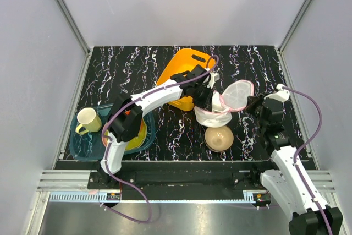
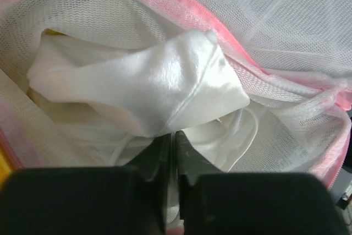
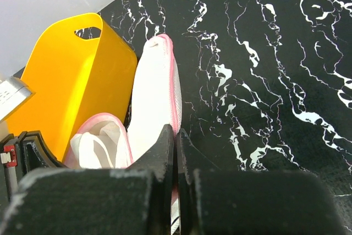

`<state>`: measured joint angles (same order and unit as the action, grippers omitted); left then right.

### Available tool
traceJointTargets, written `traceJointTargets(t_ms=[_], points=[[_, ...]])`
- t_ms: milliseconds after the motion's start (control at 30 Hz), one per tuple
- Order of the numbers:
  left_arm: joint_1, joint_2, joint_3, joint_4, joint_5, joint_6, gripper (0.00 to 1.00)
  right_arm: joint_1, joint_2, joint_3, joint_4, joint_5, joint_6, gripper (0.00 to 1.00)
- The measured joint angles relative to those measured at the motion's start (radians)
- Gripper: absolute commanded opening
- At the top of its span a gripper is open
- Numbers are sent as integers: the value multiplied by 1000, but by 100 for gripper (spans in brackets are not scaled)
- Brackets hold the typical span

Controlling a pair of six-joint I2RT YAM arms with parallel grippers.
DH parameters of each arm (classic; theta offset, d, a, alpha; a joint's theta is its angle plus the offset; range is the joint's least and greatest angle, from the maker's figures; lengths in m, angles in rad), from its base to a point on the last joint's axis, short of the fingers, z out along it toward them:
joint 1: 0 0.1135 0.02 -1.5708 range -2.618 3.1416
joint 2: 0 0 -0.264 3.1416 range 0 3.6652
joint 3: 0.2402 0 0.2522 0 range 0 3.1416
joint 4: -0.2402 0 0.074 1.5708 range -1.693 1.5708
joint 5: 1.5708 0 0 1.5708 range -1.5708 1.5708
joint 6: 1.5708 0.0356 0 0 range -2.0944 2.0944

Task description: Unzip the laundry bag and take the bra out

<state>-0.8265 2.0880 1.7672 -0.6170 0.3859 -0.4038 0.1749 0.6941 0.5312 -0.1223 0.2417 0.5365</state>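
Laundry bag (image 1: 237, 94) sits right of centre on the tabletop (image 1: 126, 70), and its mouth is wide open for you. One mesh half stands up as a flap, and the other sags below it like a cup. Pink zipper trim (image 2: 192, 12) runs round the open rim. From above you can't tell whether the lower half rests on the tabletop or hangs clear.

Look into that lower half and there's the bra (image 2: 165, 81), a bunched fold of cream-white satin with thin straps looped beneath it. It's inside the bag, not out.

Your left hand (image 2: 171, 141) reaches into the opening from the basket side. Its fingers are drawn almost together, leaving just a slit. White cloth shows in that slit, right at the bottom edge of the satin fold, so you've got a pinch on the bra.

Your right hand (image 3: 175, 136) is on the opposite side, clamped tight on the bag's pink-edged rim and holding the mesh flap upright.

Moving outward, the orange basket (image 1: 184, 67) lies just beside the bag on its far side, with its handle slot showing. A tan bowl (image 1: 219, 137) sits just in front of the bag, toward you. Well off to the left, a cream mug (image 1: 88, 119) stands in a teal tray (image 1: 82, 147), partly behind your left arm.
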Motion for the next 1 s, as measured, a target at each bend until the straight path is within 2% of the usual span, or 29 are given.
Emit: traceJointTargets(t_ms=[267,500,667,1000], points=[[4,0,63,-15,26,-1,0,0,4,74,-13,65,-60,0],[19,-69,189,60,76,-45,0,0,158,291,-84,247,-105,0],[37,-156,188,142,98,-83,0,-16,200,299,-122,335,-100,0],[80,-187,151,269,142,-173,0,-27,214,232,-140,333,-41,0]])
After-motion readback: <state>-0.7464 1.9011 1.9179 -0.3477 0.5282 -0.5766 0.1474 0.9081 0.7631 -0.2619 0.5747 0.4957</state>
